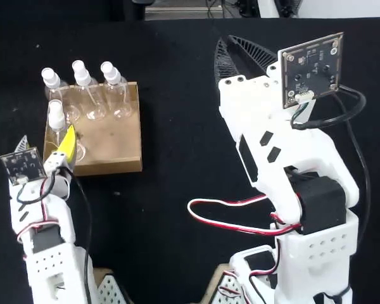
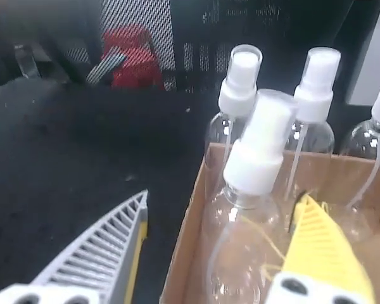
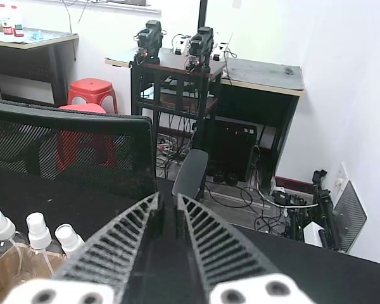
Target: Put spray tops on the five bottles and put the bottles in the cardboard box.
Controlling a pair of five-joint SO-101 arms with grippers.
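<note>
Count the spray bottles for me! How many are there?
4. The left bottle, middle bottle and right bottle line the far side of the cardboard box. The fourth bottle stands nearer, between the left gripper's jaws. Another could be hidden.

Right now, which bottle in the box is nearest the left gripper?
The lone bottle in the box's near row, between the left gripper's fingers; the other three line the far edge.
</note>
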